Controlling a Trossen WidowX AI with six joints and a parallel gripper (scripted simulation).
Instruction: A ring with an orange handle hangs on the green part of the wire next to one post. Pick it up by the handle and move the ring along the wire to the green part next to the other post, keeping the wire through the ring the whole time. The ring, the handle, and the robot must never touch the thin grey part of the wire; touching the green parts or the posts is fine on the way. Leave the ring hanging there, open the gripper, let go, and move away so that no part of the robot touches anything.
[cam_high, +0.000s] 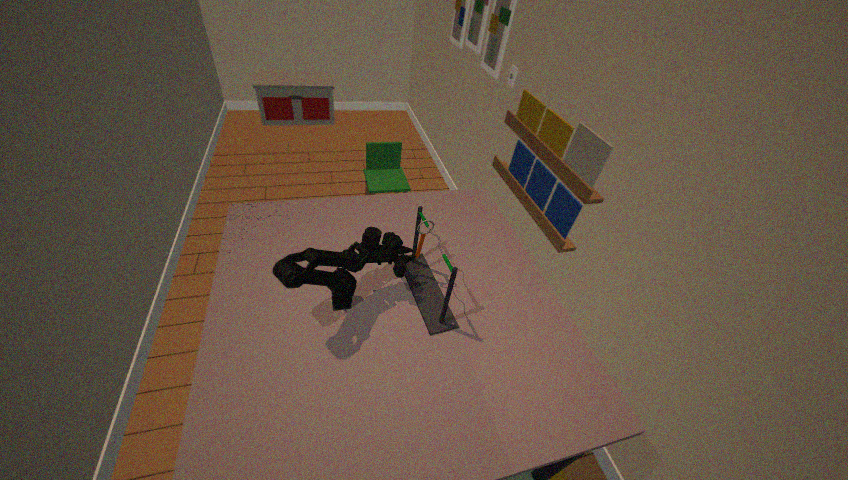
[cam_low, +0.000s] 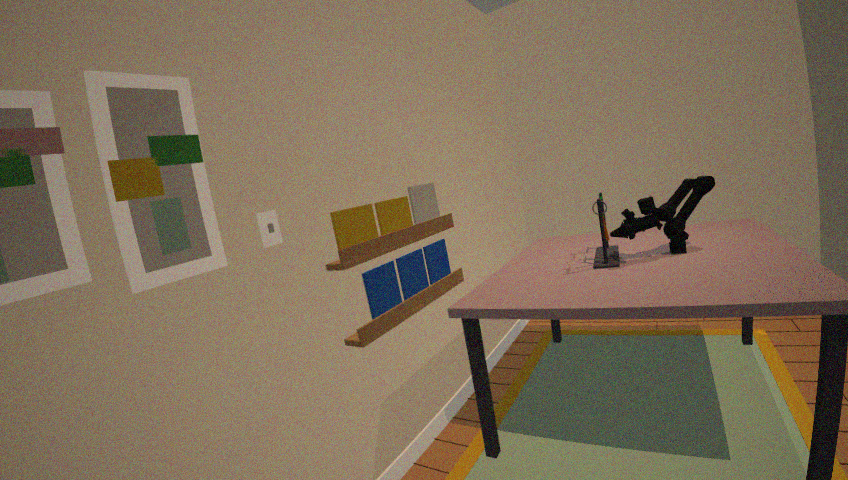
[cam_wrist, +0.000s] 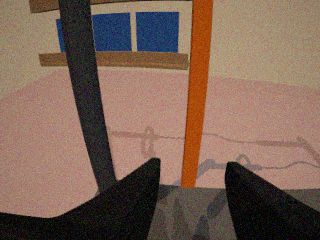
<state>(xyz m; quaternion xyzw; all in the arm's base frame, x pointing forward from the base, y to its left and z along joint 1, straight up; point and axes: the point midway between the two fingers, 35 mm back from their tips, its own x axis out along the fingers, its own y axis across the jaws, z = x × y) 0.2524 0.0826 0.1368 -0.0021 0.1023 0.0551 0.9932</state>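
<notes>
The ring (cam_high: 433, 224) (cam_low: 593, 207) hangs on the green part (cam_high: 423, 219) beside the far post (cam_high: 415, 237) (cam_wrist: 82, 75). Its orange handle (cam_high: 421, 242) (cam_low: 605, 229) (cam_wrist: 196, 90) points down, roughly upright. The near post (cam_high: 448, 297) stands by the other green part (cam_high: 447, 262); thin grey wire runs between them. My gripper (cam_high: 412, 254) (cam_low: 612, 234) (cam_wrist: 193, 168) is partly open and holds nothing. It is low beside the handle; in the wrist view the handle's lower end shows between the fingertips, seemingly beyond them. The wire's passage through the ring is too small to make out.
Both posts rise from a dark base plate (cam_high: 433, 309) (cam_low: 605, 265) (cam_wrist: 280, 207) on the pink table (cam_high: 357, 410) (cam_low: 684, 285). The far post stands left of the handle in the wrist view. Shelves (cam_high: 538, 208) (cam_low: 410, 309) are on the wall beyond the table.
</notes>
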